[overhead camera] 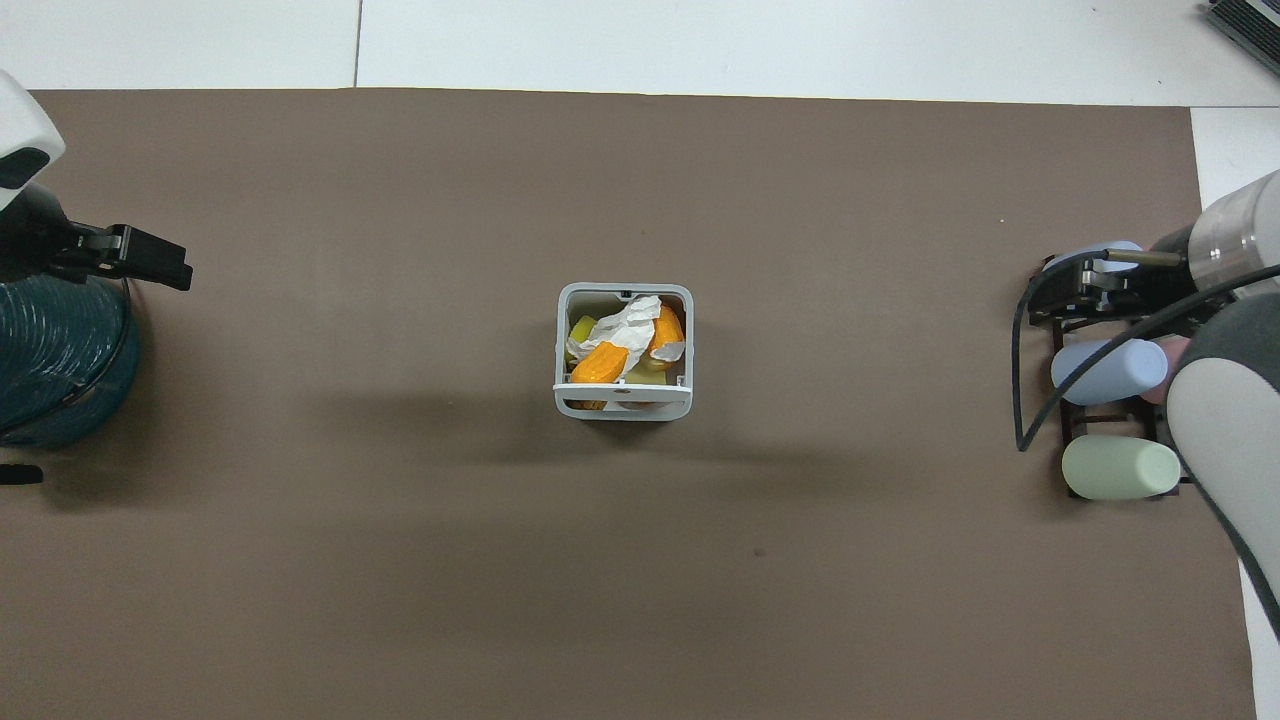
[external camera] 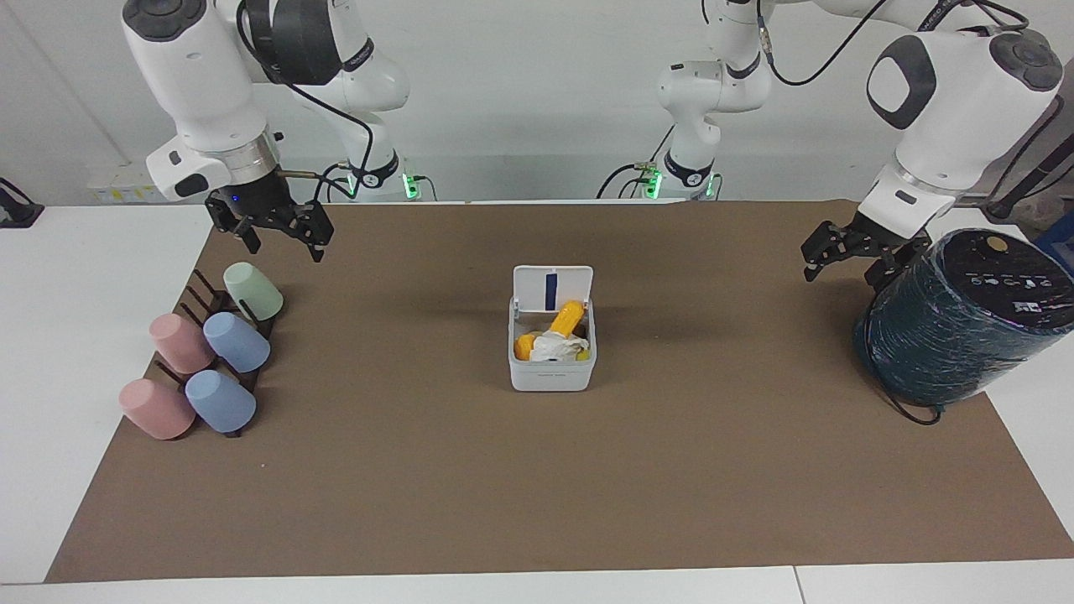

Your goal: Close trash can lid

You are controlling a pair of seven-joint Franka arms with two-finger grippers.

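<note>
— White plastic, item one: we count one trash can (external camera: pixel 551 369) at the middle of the brown mat (external camera: pixel 537 503), its one lid (external camera: pixel 553 289) standing upright on the edge nearer the robots, blue strip showing.

— Contents?

— We log orange pieces (overhead camera: pixel 600 362) and one crumpled white paper (overhead camera: pixel 628 325) inside; the number of orange pieces we cannot tell.

— Cups?

— Five on one dark rack (external camera: pixel 220 369) at the right arm's end: two pink (external camera: pixel 180 342), two blue (external camera: pixel 237 341), one green (external camera: pixel 253 291).

— Other stock?

— One dark-teal wrapped cylinder (external camera: pixel 956 323) at the left arm's end.

— Grippers?

— Two. We see the right gripper (external camera: pixel 281 239) over the mat beside the rack, fingers spread, holding nothing. The left gripper (external camera: pixel 847 262) hangs just beside the cylinder, fingers likewise parted and empty. Both are well apart from the trash can.
</note>
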